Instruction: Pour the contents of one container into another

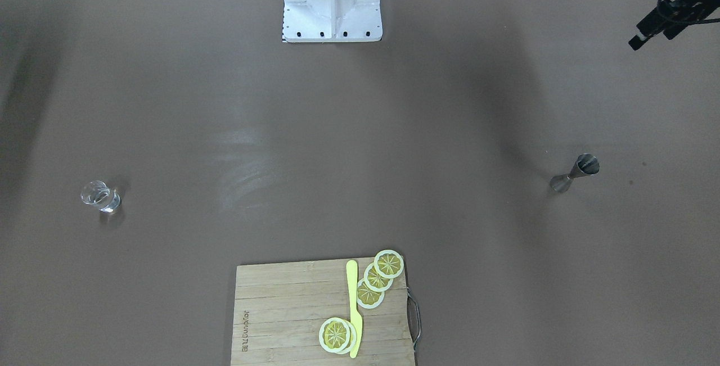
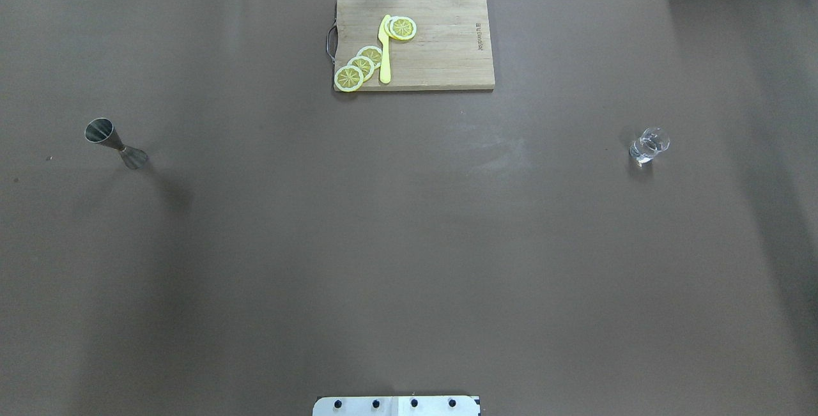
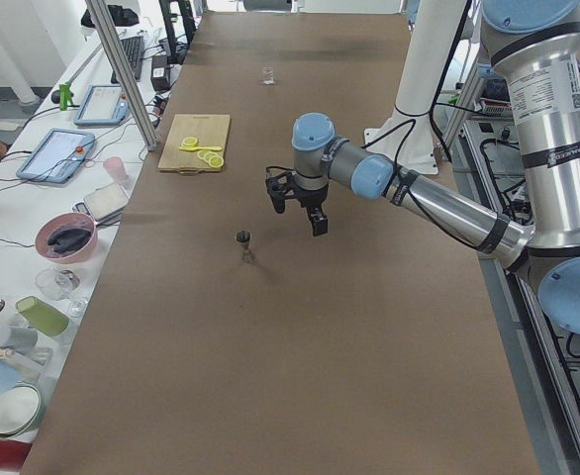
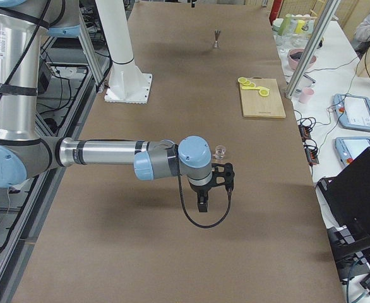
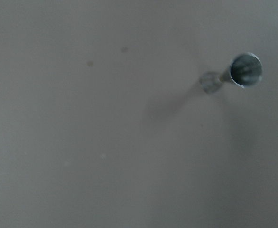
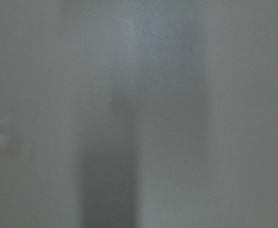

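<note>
A steel jigger (image 2: 115, 144) stands upright on the brown table, at the right in the front-facing view (image 1: 576, 172) and at the upper right of the left wrist view (image 5: 238, 73). A small clear glass (image 2: 648, 146) with liquid stands on the opposite side (image 1: 100, 195). In the left side view, my left gripper (image 3: 297, 215) hangs above the table a little to the robot's side of the jigger (image 3: 242, 242). Likewise, my right gripper (image 4: 215, 194) hovers close beside the glass (image 4: 220, 152). Both grippers are open.
A wooden cutting board (image 2: 441, 52) with lemon slices (image 2: 361, 66) and a yellow knife (image 2: 385, 48) lies at the far middle edge. The robot base (image 1: 332, 12) stands at the near edge. Cluttered benches (image 3: 62, 237) flank the table.
</note>
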